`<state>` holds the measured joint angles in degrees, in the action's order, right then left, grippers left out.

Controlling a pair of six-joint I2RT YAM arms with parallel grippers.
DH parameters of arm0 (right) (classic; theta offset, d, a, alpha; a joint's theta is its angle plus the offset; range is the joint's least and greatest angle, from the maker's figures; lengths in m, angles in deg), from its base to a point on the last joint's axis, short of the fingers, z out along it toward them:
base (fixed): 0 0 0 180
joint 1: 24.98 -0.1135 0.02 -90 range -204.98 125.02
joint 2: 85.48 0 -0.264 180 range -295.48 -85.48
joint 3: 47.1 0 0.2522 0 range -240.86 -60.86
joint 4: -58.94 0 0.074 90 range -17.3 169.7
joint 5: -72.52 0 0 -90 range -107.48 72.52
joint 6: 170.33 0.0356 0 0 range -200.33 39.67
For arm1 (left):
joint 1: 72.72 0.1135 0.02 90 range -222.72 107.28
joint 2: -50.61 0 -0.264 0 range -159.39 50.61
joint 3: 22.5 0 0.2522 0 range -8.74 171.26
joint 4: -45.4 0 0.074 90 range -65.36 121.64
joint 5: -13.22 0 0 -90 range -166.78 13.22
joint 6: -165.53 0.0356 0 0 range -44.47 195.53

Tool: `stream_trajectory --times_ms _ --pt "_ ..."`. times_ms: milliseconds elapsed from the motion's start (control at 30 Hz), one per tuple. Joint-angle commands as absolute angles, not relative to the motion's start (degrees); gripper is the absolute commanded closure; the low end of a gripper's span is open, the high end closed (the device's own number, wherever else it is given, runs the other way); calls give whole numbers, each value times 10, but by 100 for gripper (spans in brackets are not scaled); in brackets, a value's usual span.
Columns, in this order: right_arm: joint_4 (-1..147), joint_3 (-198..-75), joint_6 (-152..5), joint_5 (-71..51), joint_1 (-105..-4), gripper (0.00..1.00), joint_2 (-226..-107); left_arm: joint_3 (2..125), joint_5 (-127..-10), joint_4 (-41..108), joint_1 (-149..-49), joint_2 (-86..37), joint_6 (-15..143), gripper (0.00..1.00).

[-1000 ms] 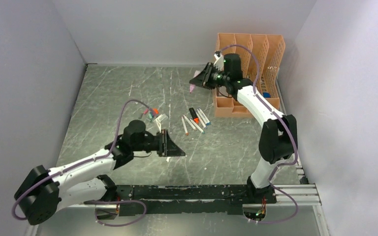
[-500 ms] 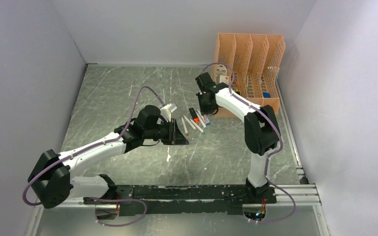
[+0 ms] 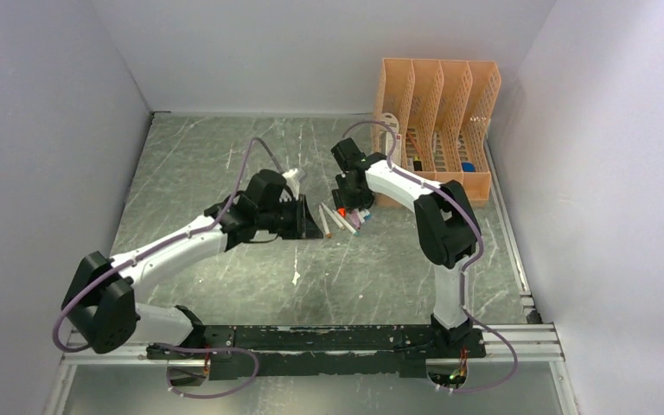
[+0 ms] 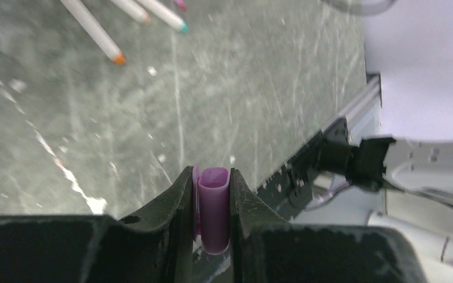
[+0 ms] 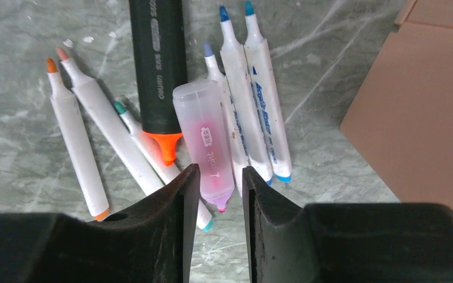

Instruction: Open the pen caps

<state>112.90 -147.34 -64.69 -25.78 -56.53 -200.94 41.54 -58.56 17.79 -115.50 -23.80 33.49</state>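
- Purple pen cap (image 4: 213, 218) sits clamped upright between the fingers of the left end effector (image 4: 212, 177). It is held above bare tabletop (image 3: 207, 164), just to the left of the heap of pens (image 3: 339, 218).
- The pink-purple highlighter (image 5: 203, 135) lies on top of that heap with its purple tip bare. On one side is a black marker (image 5: 156, 59) with an orange tip, and on the other are white markers with blue tips.
- The right end effector (image 5: 215, 188) hangs low over the heap, close to the orange file rack (image 3: 437, 112). Its jaws stand apart on either side of the highlighter's tip end and appear not to pinch it.
- The step in hand looks like the end of one uncapping: the cap is off and in the left arm's grip, and the open highlighter rests among the others.
- Every tip seen from the right wrist is exposed, in orange, teal, blue and pink-purple, so the task seems close to done. Whether a capped pen lies out of view cannot be told.
- The left arm likely needs to lower the cap onto bare tabletop away from the pens and then open its jaws.
- The right arm probably needs to rise straight up, so that its fingers do not drag the highlighter or scatter the markers beside it.
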Motion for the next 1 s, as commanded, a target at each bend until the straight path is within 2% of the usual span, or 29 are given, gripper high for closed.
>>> stream_trajectory --times_ms 0,133,267,533,633,767,833,900,933,967 --pt "1116 -1456 -650 -246 -565 66 -1996 479 -616 122 -1100 -283 381 93" --pt "1113 -1448 -649 -232 -565 64 -1981 532 -620 89 -1037 -340 420 93" --pt "1097 -1413 -640 -205 -561 62 -1931 602 -698 37 -1022 -416 469 91" --pt "1053 -1291 -617 -149 -559 35 -1770 700 -772 7 -1019 -583 500 87" --pt "1047 -1243 -605 -136 -559 30 -1709 715 -793 13 -1017 -611 502 86" --pt "1049 -1193 -597 -140 -559 25 -1649 745 -817 5 -1014 -653 509 80" --pt "1050 -1171 -595 -151 -557 22 -1628 750 -821 5 -1011 -664 509 71" --pt "1053 -1151 -595 -155 -550 19 -1613 752 -822 3 -1011 -667 508 56" --pt "1052 -1144 -595 -156 -545 13 -1605 746 -820 3 -1011 -663 509 38" --pt "1051 -1136 -594 -155 -540 3 -1598 740 -818 6 -1011 -657 508 16"
